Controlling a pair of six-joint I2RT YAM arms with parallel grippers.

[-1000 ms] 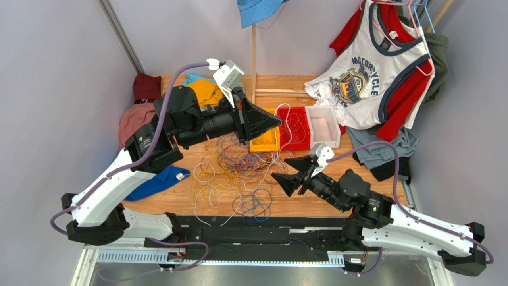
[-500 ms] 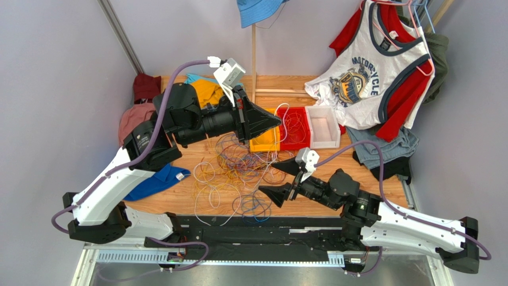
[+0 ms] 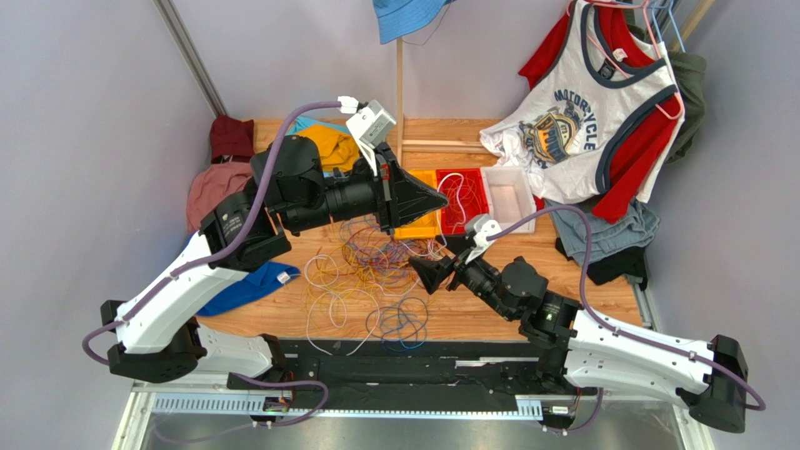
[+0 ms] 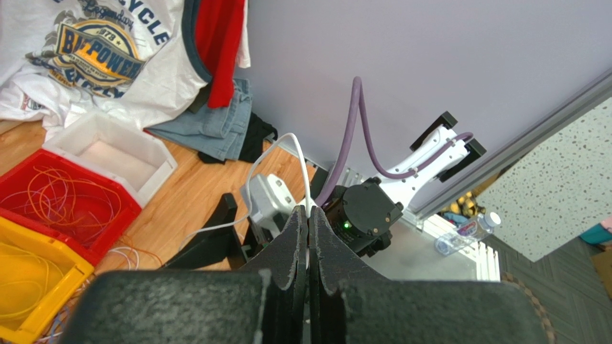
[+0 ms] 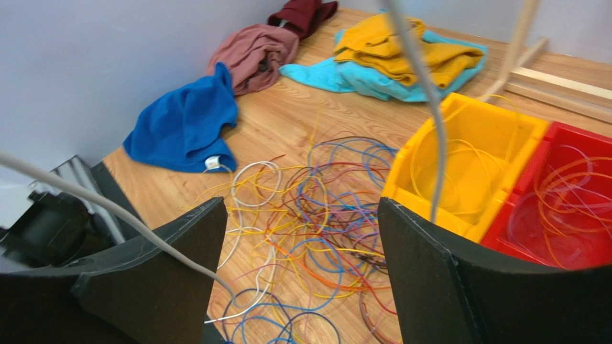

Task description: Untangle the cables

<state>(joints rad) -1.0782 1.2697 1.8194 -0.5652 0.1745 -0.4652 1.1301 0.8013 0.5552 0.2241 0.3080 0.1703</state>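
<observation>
Now the left hand [image 4: 309,215] is pinching a white cable [image 4: 279,142] between pressed-together fingers, raised above the desk [image 3: 582,291]. The right hand [image 3: 427,275] is hovering spread wide, gripping nothing, high over the tangled cables [image 3: 371,272] lying below it.

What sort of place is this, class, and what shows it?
Probably a robot test cell, not a home: two arms bolted to a wooden table, plain walls, staged cables, bins and clothes.

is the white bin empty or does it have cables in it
Empty, as far as shows: the white plastic bin has a bare floor, while the red plastic bin beside it holds thin orange cables.
</observation>
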